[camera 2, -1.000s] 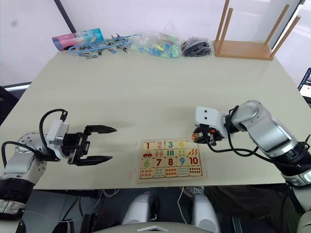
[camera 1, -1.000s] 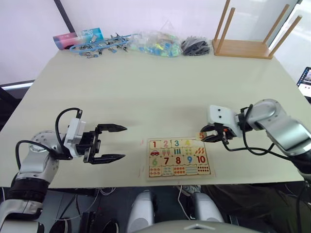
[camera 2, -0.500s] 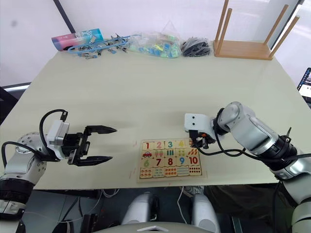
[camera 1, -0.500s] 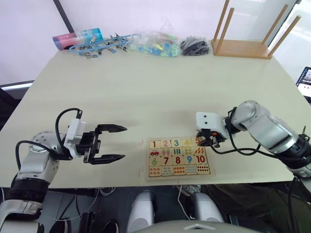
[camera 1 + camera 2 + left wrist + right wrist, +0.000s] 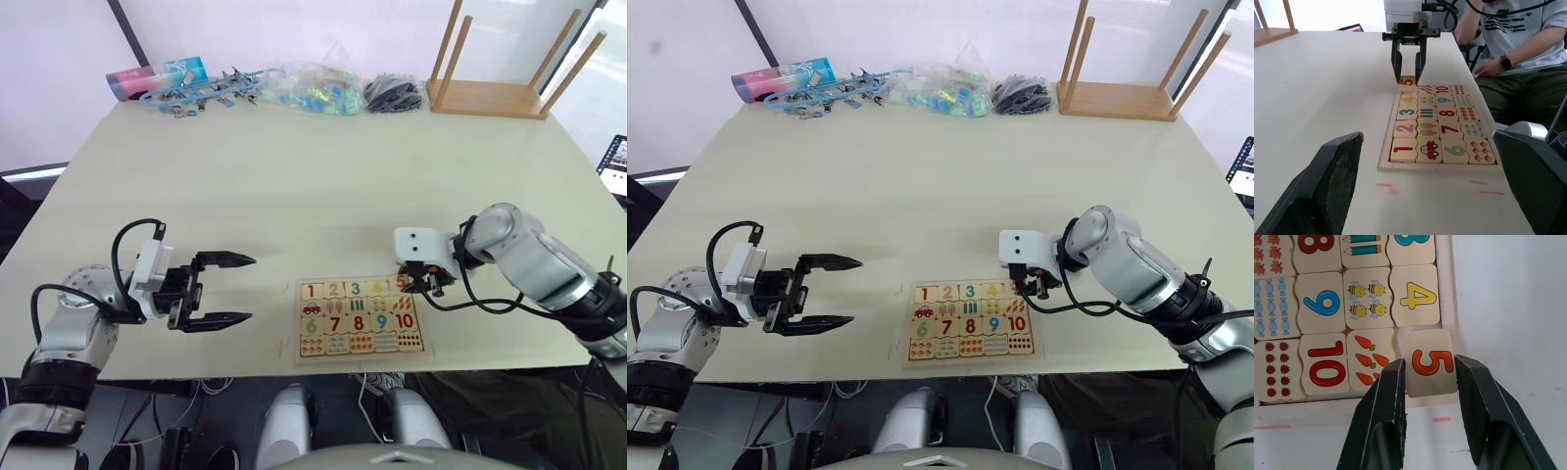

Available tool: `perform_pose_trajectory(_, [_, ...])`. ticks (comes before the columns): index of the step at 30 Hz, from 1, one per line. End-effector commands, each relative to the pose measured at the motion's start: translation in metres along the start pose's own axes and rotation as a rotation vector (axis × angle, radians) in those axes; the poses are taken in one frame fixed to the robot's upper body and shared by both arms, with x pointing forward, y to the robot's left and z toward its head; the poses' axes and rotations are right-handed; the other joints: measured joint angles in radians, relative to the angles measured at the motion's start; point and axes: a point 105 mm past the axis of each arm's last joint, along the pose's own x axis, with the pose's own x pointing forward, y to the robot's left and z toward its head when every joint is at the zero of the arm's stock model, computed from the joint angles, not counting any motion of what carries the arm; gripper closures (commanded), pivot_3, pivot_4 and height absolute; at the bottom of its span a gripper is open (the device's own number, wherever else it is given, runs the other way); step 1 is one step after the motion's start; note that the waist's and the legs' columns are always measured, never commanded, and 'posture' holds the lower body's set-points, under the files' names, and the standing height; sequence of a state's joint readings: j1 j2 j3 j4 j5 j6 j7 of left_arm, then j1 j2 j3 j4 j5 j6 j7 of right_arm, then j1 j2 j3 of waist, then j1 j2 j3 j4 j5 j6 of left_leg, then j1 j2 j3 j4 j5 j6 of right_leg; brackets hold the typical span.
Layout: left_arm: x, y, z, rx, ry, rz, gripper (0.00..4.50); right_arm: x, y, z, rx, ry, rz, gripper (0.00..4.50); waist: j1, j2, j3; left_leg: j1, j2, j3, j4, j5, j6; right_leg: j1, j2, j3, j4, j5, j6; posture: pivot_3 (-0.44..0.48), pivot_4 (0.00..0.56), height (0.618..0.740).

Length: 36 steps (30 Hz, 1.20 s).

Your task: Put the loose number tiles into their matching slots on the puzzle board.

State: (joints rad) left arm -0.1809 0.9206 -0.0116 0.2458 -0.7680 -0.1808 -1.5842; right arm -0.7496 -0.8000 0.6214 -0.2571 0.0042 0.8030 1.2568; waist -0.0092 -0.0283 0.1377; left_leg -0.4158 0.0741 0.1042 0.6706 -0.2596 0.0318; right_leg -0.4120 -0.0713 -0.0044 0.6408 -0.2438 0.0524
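We see the puzzle board (image 5: 361, 319) near the front edge of the table (image 5: 294, 186), its top row showing 1 to 4, with the orange 5 tile (image 5: 1431, 362) sitting askew over the board's corner rim rather than seated flat. Our right gripper (image 5: 1430, 382) stands over it with its fingers (image 5: 1388, 396) closed on the tile, gripping it by its sides. Our left gripper (image 5: 223, 289) hovers wide apart and empty well to the board's left, and the slot under the 5 is hidden.
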Motion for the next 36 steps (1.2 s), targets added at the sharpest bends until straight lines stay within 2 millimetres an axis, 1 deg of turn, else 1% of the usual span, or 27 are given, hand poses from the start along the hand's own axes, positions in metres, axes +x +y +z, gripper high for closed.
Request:
perform_pose_trajectory(1, [-0.0015,-0.0024,0.0074,0.031,-0.001,-0.036,0.0,-0.002,0.0025,0.0012,-0.023,0.007,0.0,3.56,0.0,0.0,0.0,0.0,0.0,0.0,0.0,0.0,0.0,0.0,0.0,0.0,0.0,0.0,0.0,0.0,0.15,0.738])
perform_pose_trajectory(19, [-0.0031,-0.0042,0.0073,0.027,0.002,-0.035,0.0,0.0032,0.0012,0.0008,-0.019,0.01,-0.011,3.56,0.0,0.0,0.0,0.0,0.0,0.0,0.0,0.0,0.0,0.0,0.0,0.0,0.0,0.0,0.0,0.0,0.15,0.738])
perform_pose_trajectory(36, [-0.0024,-0.0044,0.0065,0.026,0.002,-0.036,0.0,0.0013,0.0019,-0.0009,-0.027,0.02,-0.005,3.56,0.0,0.0,0.0,0.0,0.0,0.0,0.0,0.0,0.0,0.0,0.0,0.0,0.0,0.0,0.0,0.0,0.15,0.738])
